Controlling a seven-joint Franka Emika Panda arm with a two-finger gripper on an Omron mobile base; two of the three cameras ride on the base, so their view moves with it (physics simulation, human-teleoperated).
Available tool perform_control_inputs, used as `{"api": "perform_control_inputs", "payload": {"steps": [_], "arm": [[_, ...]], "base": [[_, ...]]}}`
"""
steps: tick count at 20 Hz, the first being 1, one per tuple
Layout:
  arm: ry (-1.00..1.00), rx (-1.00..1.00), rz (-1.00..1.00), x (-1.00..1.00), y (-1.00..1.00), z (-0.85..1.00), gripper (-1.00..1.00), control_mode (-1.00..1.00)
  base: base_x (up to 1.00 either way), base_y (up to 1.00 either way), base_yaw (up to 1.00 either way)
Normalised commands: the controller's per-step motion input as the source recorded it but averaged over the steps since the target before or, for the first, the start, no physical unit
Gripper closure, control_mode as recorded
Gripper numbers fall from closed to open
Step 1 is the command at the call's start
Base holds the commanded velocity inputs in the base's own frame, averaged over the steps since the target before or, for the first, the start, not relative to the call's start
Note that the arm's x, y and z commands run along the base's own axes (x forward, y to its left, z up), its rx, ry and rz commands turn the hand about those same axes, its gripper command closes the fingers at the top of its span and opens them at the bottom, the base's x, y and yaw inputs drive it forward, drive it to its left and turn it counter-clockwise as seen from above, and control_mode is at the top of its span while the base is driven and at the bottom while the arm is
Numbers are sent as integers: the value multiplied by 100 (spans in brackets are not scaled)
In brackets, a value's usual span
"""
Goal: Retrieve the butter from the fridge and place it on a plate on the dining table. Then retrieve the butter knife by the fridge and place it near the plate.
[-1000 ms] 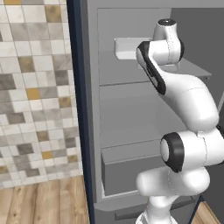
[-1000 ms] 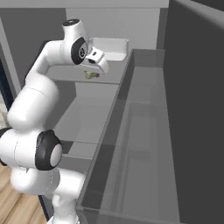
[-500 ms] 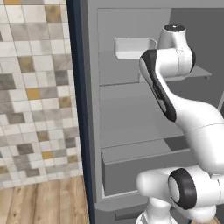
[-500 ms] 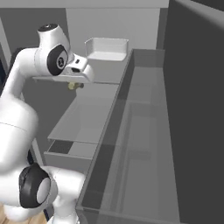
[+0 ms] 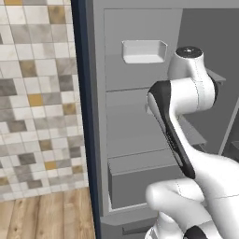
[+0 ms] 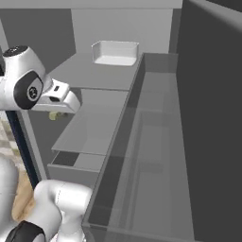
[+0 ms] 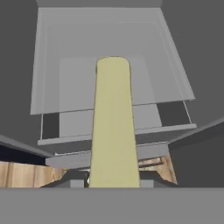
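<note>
The butter (image 7: 113, 127), a pale olive-yellow stick, runs up the middle of the hand view, and my gripper (image 7: 113, 179) is shut on its near end. In the right base view the gripper (image 6: 58, 111) hangs in front of the open fridge (image 6: 94, 127), at the left edge of its middle shelf, with a bit of the butter (image 6: 53, 115) showing under the hand. Below the stick, the hand view looks down on the fridge's grey shelves and drawer (image 7: 65, 87). In the left base view my arm stands in front of the fridge (image 5: 130, 121).
A white bin (image 6: 116, 52) (image 5: 144, 51) sits on the upper fridge shelf. The open fridge door with its clear door shelves (image 6: 151, 156) stands to the right. A navy panel edge (image 5: 81, 116), a tiled wall (image 5: 37, 93) and wood floor (image 5: 46, 214) lie to the left.
The arm has drawn back out of the fridge with the butter, from deep over the shelf near the white bin to the shelf's front edge. The grip is unchanged.
</note>
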Motion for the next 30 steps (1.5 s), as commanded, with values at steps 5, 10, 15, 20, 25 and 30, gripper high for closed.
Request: {"api": "perform_control_inputs", "payload": {"steps": [5, 10, 15, 20, 25, 30], "arm": [[-8, 9, 0, -57, 5, -47, 100, -100], [-1, 1, 0, -17, -7, -30, 100, -100], [0, 0, -2, -1, 11, -1, 100, -100], [0, 0, 0, -8, 4, -5, 100, 100], [0, 0, 0, 0, 0, 0, 100, 100], [0, 0, 0, 0, 0, 0, 100, 100]], "base": [[0, 0, 0], [0, 0, 0], [0, 0, 0], [-77, 66, 0], [-46, 100, 21], [0, 89, 81]]}}
